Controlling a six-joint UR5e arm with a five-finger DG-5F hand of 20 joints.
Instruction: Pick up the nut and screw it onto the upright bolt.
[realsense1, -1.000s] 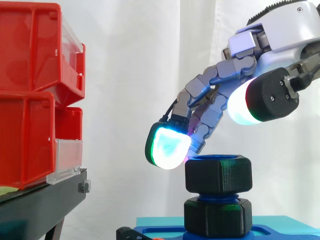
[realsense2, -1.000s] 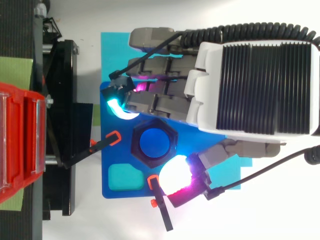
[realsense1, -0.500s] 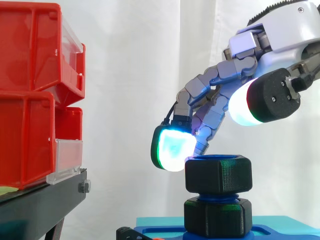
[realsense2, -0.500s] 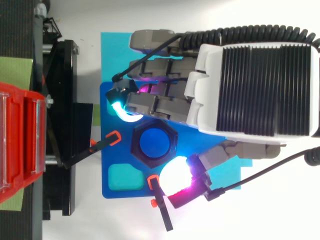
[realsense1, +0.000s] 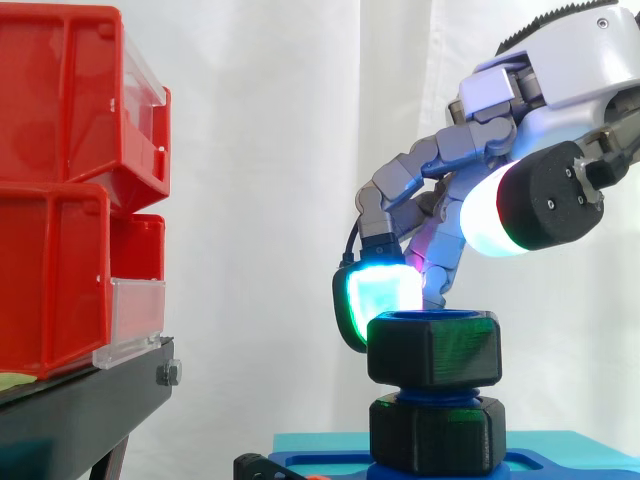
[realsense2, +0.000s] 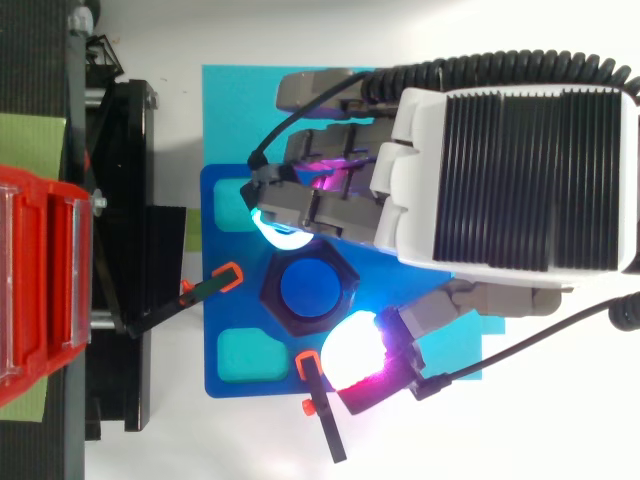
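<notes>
A black hex nut sits on top of the upright blue bolt, above a second black nut lower on the thread. The bolt stands on a blue base. My hand reaches in from the right over the nut. Its fingers are curled down, and a cyan-glowing fingertip presses on the nut's left side. The white-glowing thumb pad stays higher, on the opposite side of the nut.
Red bins on a black stand rise at the left, a short gap from the bolt. A cyan mat lies under the base. Small black clamps with orange tips sit at the base's edges.
The fingers have curled inward and down; the cyan fingertip moved right until it touches the nut. The nut has shifted slightly. The thumb has barely moved.
</notes>
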